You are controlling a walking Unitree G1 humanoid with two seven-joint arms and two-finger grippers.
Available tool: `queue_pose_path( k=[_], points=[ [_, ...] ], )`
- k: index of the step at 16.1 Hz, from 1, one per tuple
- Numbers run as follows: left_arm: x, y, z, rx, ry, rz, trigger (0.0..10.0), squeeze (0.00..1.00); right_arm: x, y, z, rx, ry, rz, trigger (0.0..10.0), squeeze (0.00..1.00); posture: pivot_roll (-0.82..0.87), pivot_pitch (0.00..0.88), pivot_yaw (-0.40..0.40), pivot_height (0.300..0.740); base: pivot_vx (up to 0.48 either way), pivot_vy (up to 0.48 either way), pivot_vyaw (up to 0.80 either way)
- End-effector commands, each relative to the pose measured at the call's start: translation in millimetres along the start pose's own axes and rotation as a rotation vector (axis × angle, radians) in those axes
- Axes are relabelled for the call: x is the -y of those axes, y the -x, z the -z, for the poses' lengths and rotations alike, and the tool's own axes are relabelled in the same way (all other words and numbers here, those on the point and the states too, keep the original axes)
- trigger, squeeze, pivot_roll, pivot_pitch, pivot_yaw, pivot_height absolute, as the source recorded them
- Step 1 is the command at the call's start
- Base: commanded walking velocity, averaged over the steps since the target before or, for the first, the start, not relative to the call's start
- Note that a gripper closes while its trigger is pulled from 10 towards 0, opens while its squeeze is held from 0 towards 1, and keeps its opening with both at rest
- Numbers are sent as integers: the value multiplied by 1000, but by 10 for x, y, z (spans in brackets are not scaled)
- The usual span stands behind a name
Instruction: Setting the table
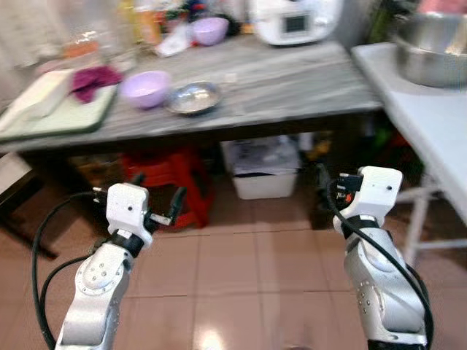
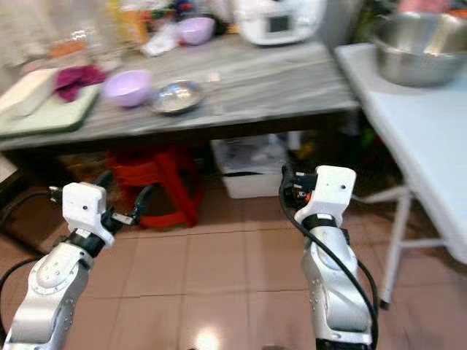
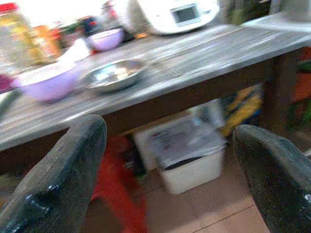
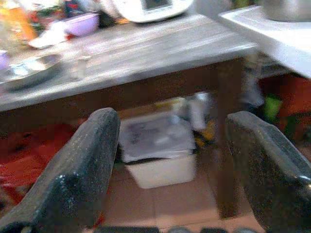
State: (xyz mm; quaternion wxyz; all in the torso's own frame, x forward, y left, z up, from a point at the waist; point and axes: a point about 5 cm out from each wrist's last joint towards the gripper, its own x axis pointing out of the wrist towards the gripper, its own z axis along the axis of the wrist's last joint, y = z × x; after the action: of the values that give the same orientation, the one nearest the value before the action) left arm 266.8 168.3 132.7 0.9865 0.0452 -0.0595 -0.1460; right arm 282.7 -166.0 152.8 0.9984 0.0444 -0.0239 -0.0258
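Wrist views show both hands, left hand [image 3: 167,170] and right hand [image 4: 170,165], gaping, empty.

Lavender plastic bowl [image 1: 145,88] sitting upright on the grey counter [image 1: 292,80], shallow steel dish [image 1: 193,98] resting just beside it, second lavender bowl [image 1: 209,30] standing farther back.

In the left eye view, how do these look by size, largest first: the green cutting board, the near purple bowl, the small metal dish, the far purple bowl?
1. Green cutting board, clearly largest.
2. Small metal dish and near purple bowl: look alike, not ranked.
3. Far purple bowl, smallest, though it stands farther from the camera, so real size is unsure.
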Motion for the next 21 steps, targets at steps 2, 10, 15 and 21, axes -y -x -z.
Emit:
queue_pose_path(
  k=[2,10,15,21],
  points=[
    [-47,36,-24,-1,-20,-6,10000,0,-44,10,-28,13,-15,-18,10000,0,-139,132,128,740,0,-377,-234],
    [-17,18,-19,-1,-13,2,10000,0,-48,16,-52,21,2,-45,10000,0,-147,134,123,740,0,-378,0],
    [32,24,-39,8,3,16,10000,0,-48,49,-102,35,7,-53,10000,0,-157,141,114,740,0,-439,0],
    [61,47,-9,-5,14,20,10000,0,-62,67,-112,34,22,-65,10000,0,-157,144,112,740,0,-480,0]
  ],
)
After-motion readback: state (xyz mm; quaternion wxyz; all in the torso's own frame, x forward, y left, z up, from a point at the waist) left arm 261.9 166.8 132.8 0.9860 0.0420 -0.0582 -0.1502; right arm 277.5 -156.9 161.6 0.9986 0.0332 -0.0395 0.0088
